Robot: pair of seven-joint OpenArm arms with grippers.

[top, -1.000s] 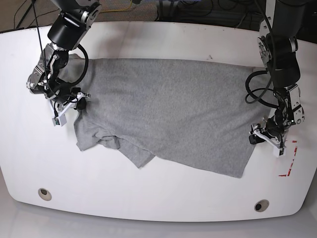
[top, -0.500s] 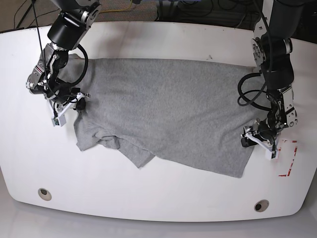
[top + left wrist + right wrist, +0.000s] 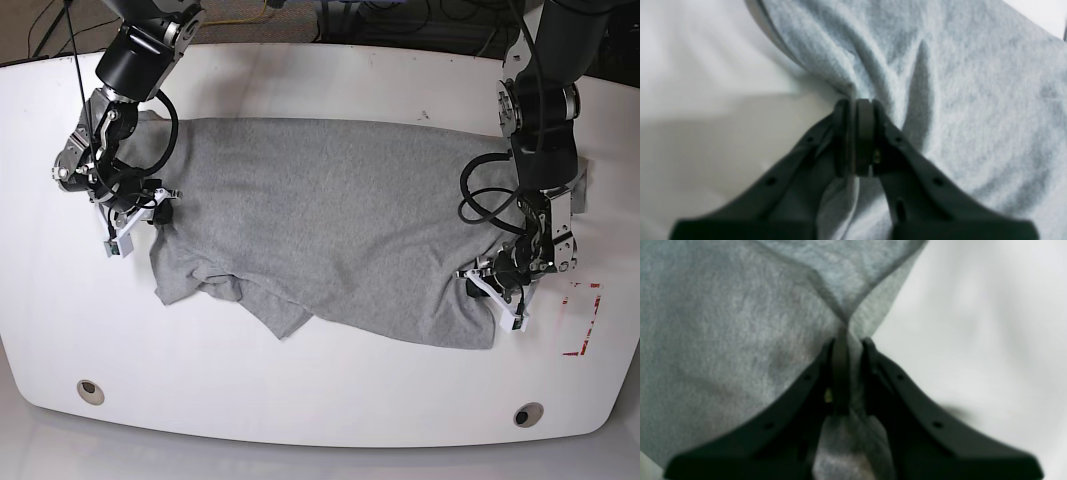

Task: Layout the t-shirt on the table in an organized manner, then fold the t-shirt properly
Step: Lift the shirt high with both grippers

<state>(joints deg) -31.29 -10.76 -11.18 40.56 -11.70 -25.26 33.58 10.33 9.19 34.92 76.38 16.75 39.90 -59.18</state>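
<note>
T-shirt (image 3: 330, 230) lies spread (wrinkled) on the table (image 3: 300, 400). Left gripper (image 3: 492, 290) and right gripper (image 3: 140, 212) each pinch its edge.

I see the t-shirt (image 3: 330, 230) spread across the middle of the desk (image 3: 300, 400), with a bunched fold at its near edge towards the base view's left. My right gripper (image 3: 135, 222) sits at the shirt's edge on that left side, my left gripper (image 3: 497, 295) at the opposite edge. A tape mark (image 3: 585, 320) lies just beyond the left gripper. Two grommet holes (image 3: 90, 390) lie along the desk's near edge.
</note>
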